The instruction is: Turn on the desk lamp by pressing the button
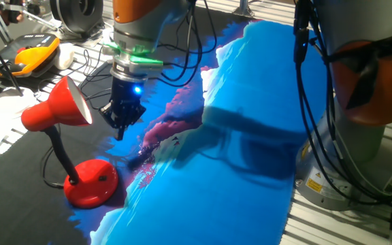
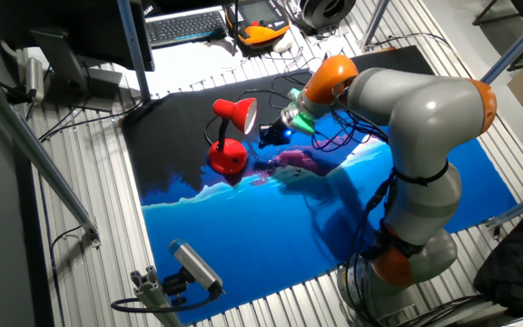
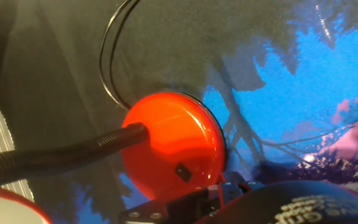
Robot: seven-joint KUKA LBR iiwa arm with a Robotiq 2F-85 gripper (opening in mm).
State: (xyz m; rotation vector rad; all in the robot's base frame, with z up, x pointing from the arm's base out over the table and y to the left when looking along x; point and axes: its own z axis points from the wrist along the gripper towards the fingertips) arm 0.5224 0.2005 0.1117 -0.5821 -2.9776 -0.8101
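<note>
The red desk lamp stands on the black part of the mat, its cone shade [image 1: 56, 105] on a thin black bendy neck [image 1: 63, 155] above the round red base [image 1: 90, 184]. It also shows in the other fixed view [image 2: 229, 156]. The button [image 3: 183, 172] is a small dark mark on top of the base [image 3: 166, 137]. My gripper [image 1: 120, 131] hangs above the mat just right of the shade, higher than the base and to its right; it also shows in the other fixed view [image 2: 271, 136]. It touches nothing. No view shows the gap between its fingertips. The lamp's inside looks unlit.
The lamp's black cord [image 3: 107, 56] loops on the mat behind the base. A blue printed cloth [image 1: 250, 136] covers the table to the right. An orange-and-black gadget [image 1: 33, 54] and a keyboard [image 2: 187, 25] lie at the far edge. My arm's base [image 1: 366, 102] stands on the right.
</note>
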